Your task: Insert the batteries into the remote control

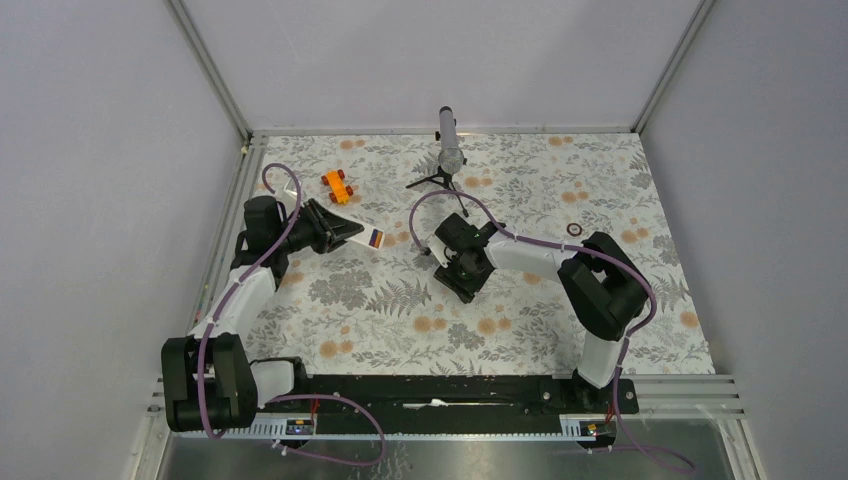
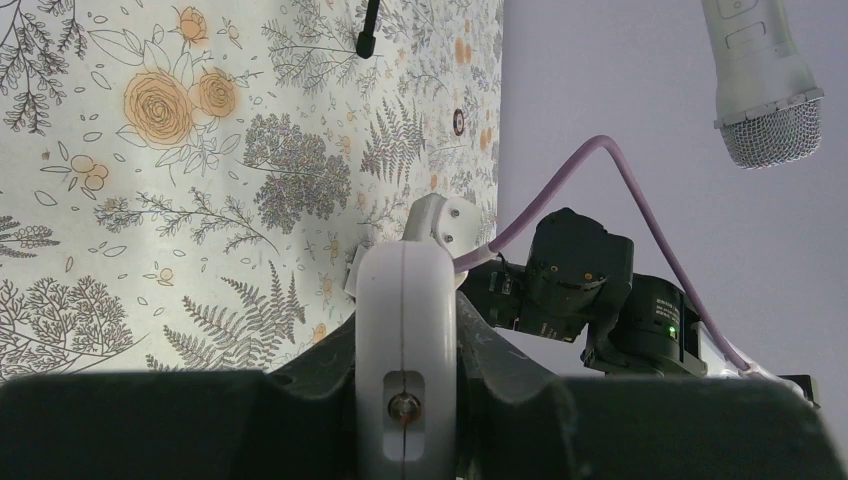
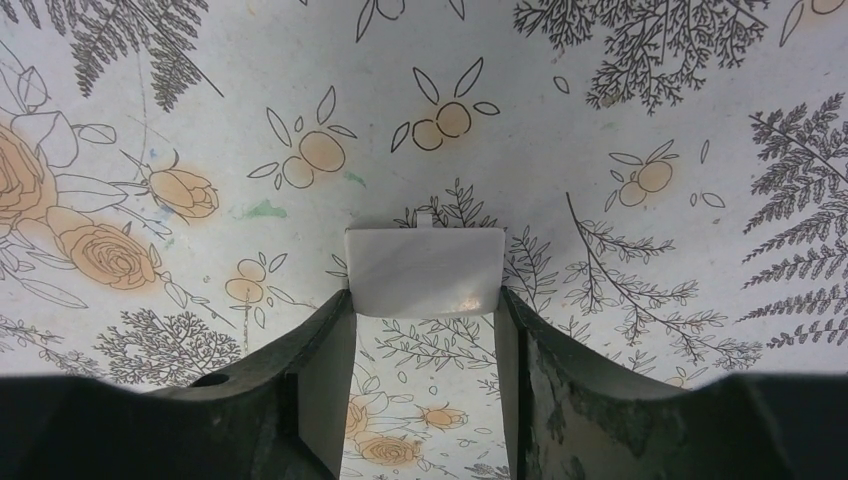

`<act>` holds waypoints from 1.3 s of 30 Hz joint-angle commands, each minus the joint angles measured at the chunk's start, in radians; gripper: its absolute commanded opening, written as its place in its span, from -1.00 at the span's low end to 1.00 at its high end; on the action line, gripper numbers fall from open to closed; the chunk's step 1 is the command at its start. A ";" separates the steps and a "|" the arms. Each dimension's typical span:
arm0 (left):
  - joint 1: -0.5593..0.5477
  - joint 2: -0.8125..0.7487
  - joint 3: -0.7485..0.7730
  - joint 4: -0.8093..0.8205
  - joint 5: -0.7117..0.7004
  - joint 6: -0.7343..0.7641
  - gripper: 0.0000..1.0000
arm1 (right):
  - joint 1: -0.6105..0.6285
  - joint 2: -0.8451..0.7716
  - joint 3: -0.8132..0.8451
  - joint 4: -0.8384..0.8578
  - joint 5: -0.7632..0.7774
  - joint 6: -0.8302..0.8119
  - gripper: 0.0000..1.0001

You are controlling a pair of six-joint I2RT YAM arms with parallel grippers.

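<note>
My left gripper [image 1: 335, 230] is shut on the white remote control [image 1: 358, 234] and holds it above the left of the mat. In the left wrist view the remote control [image 2: 405, 300] shows edge-on between the fingers of the left gripper [image 2: 405, 335]. The batteries [image 1: 373, 239] show as an orange and a dark blue patch at the remote's right end. My right gripper [image 1: 462, 275] points down at mid-mat. In its wrist view a flat white cover [image 3: 423, 270] lies on the mat, and both fingertips of the right gripper [image 3: 424, 300] touch its side edges.
An orange toy car [image 1: 337, 185] sits at the back left. A microphone on a small tripod [image 1: 449, 150] stands at the back centre, also in the left wrist view as the microphone [image 2: 760, 80]. A small dark ring [image 1: 574, 229] lies right of centre. Walls enclose three sides.
</note>
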 commanded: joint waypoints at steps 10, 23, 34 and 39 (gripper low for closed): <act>-0.096 0.005 -0.009 0.073 -0.021 0.020 -1.00 | 0.008 -0.286 -0.112 0.211 -0.126 0.022 -0.26; -0.386 0.106 0.113 0.054 -0.140 0.147 -1.00 | 0.022 -0.521 -0.243 0.417 -0.325 0.025 -0.25; -0.495 0.080 0.131 0.056 -0.240 0.214 -1.00 | 0.047 -0.492 -0.168 0.395 -0.223 0.107 -0.24; -0.509 0.070 0.134 0.058 -0.230 0.230 -1.00 | 0.057 -0.464 -0.153 0.389 -0.223 0.110 -0.23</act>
